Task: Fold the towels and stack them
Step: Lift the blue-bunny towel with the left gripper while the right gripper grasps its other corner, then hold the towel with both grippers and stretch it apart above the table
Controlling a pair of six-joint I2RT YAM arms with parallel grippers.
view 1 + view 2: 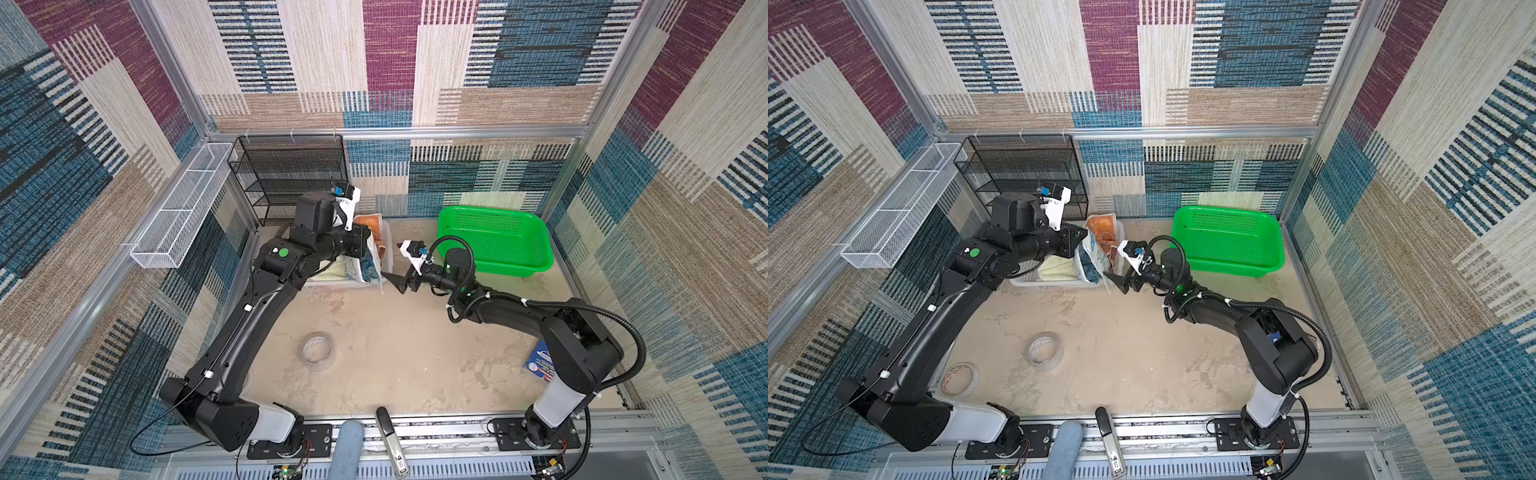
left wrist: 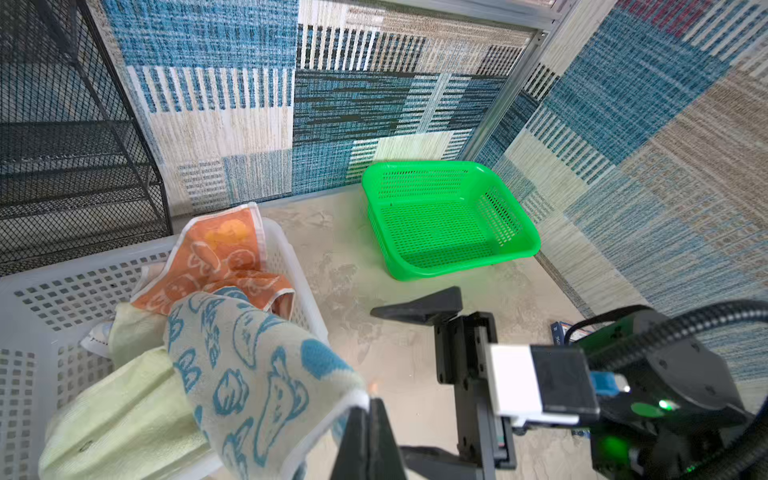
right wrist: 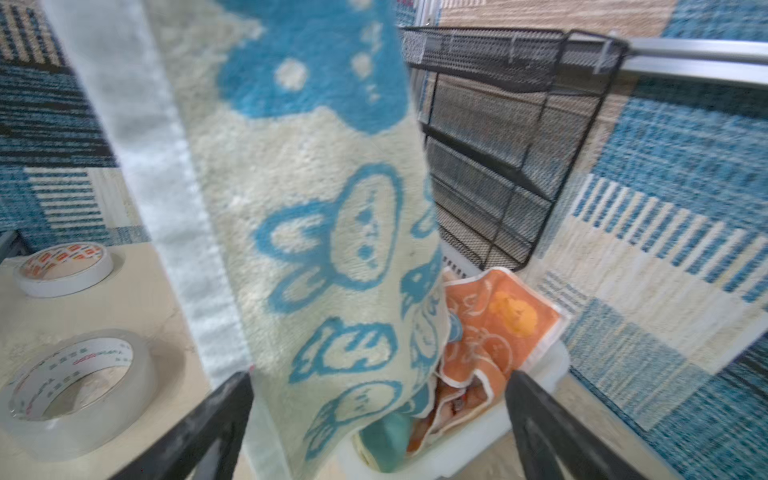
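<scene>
You had the left gripper point(image 2: 369, 415) pinched tight on the hem of the blue bunny towel point(image 2: 257, 374). It held that towel up out of the white basket point(image 2: 62, 291), so the cloth hung over the basket's near corner with its lower end down among the others inside.

The right gripper point(image 1: 393, 282) stood just outside the basket's wall, jaws spread wide and nothing in them. In the right wrist view the hanging cloth lay between its fingers, but as far as I could tell through the blur it touched neither.

The orange towel point(image 2: 216, 257) lay crumpled against the basket's far wall, and the pale yellow towel point(image 2: 124, 407) covered only part of its floor. I couldn't pick out a fourth.

By my reading you were on the first step, drawing one towel out, with nothing folded or stacked yet. The next move called for the right jaws to close on the free edge, some way along from the left's pinch. Both arms would then need to rise together until the tail cleared the basket's rim without dragging the orange towel along. After that the cloth could be spread flat on the bare table point(image 1: 395, 353) in front of the basket.
</scene>
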